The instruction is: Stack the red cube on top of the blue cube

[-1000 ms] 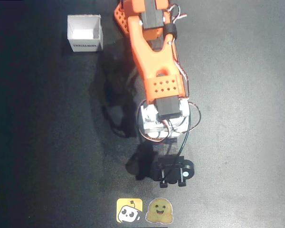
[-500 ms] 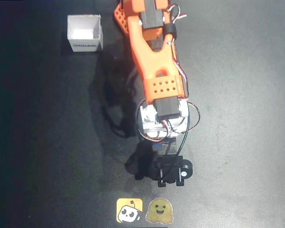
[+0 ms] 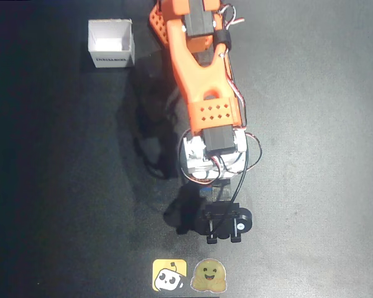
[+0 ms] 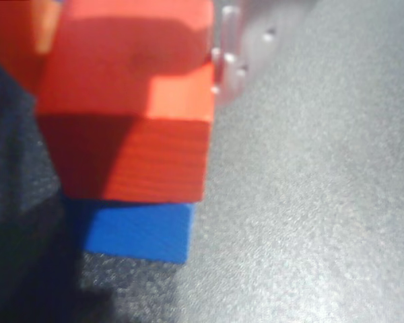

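In the wrist view the red cube (image 4: 131,114) sits close up on top of the blue cube (image 4: 138,232). Only the blue cube's front face shows beneath it, set slightly to the left. My gripper (image 4: 128,54) is shut on the red cube, with an orange finger (image 4: 13,37) at its left and a blurred pale finger (image 4: 236,50) touching its right edge. In the overhead view the orange arm (image 3: 202,87) reaches down the picture. Its wrist and black camera mount (image 3: 227,225) cover both cubes.
A small open white box (image 3: 111,43) stands at the upper left of the dark table (image 3: 323,161). Two stickers, a yellow one (image 3: 169,275) and a smiling face (image 3: 209,275), lie at the bottom edge just below the wrist.
The wrist and its black camera mount have shifted slightly up and left in the overhead view. The rest of the arm and the white box have not moved.
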Robot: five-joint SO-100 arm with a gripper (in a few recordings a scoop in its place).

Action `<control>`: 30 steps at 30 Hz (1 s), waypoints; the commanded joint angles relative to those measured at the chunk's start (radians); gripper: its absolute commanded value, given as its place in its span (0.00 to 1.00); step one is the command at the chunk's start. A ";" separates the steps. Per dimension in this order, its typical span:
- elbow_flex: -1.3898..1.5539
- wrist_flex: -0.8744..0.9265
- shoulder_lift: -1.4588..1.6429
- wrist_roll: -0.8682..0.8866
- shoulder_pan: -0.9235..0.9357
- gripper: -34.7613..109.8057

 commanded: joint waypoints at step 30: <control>0.940 -0.827 1.012 -0.120 0.046 0.24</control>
